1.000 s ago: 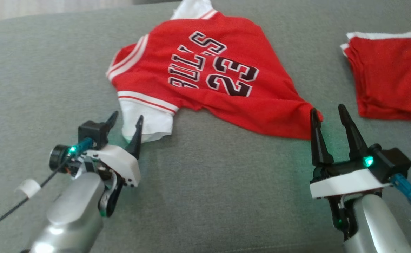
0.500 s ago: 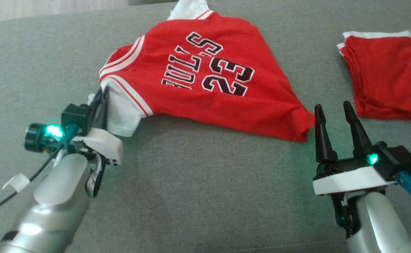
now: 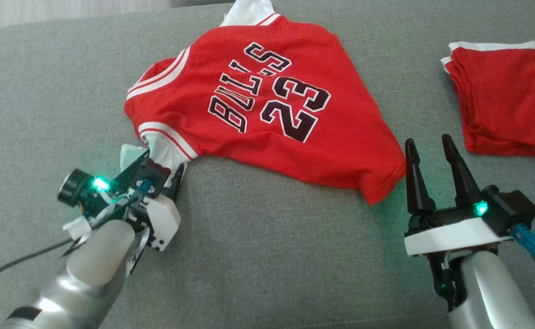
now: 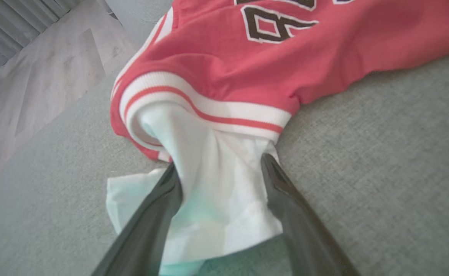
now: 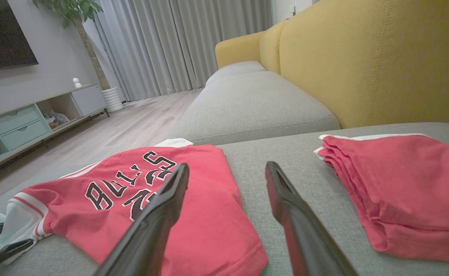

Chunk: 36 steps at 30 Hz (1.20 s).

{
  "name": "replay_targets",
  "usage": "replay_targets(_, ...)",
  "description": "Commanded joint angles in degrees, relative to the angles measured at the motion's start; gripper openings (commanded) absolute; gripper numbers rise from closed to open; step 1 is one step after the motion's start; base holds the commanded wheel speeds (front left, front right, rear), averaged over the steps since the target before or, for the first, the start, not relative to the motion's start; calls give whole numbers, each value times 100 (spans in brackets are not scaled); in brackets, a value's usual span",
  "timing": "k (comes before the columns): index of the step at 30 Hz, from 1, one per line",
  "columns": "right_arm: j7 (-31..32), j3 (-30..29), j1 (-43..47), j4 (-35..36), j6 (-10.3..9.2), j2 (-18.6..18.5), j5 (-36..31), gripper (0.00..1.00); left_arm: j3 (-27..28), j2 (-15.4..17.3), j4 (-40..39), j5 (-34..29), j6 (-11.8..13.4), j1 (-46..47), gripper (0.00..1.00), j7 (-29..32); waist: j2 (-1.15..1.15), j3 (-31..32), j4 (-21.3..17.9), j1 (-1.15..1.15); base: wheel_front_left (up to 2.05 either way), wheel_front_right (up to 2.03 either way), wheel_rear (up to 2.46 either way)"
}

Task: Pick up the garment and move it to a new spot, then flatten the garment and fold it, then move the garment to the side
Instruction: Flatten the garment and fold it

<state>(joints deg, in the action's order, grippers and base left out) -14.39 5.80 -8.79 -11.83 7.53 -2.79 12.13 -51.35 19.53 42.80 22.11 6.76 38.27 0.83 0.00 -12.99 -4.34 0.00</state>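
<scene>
The garment (image 3: pixel 267 105) is a red jersey with black lettering and white sleeves, spread on the grey sofa seat (image 3: pixel 258 256). My left gripper (image 3: pixel 164 162) is at its near-left white sleeve (image 3: pixel 162 153). In the left wrist view the gripper (image 4: pixel 220 165) stands open, and the sleeve (image 4: pixel 216 191) lies between its spread fingers below the striped cuff. My right gripper (image 3: pixel 427 141) is open and holds nothing, just right of the jersey's near hem corner (image 3: pixel 381 192). In the right wrist view it (image 5: pixel 227 166) points over the jersey's hem (image 5: pixel 209 230).
A folded red garment (image 3: pixel 505 100) with white trim lies on the seat at the right, close to my right gripper. A yellow backrest (image 5: pixel 362 65) rises behind it. Wooden floor (image 3: pixel 43 13) begins past the seat's far-left edge.
My left gripper shut on the white sleeve, tugged it toward me and to the left, and now stands open again. The jersey turned and spread flatter. The right arm hardly moved.
</scene>
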Motion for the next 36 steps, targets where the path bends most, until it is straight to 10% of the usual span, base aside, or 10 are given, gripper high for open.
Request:
replay_targets(1, -61, 139, -97, 150, -4, -9, 42, 100, 198, 160, -45, -17, 45, 132, 100, -41, 0, -6, -18, 0, 0, 0, 0)
replay_targets(24, -61, -12, 257, 28, -4, -9, -74, 100, 2011, 215, -2448, 1211, 1211, -1681, 100, -1574, 0, 675, 740, 0, 0, 0, 0)
replay_targets(36, 903, -923, -712, -550, -4, -9, -528, 100, 2090, 21, -2906, 961, 1166, -1863, 100, -1582, 0, 194, 1076, 0, 0, 0, 0)
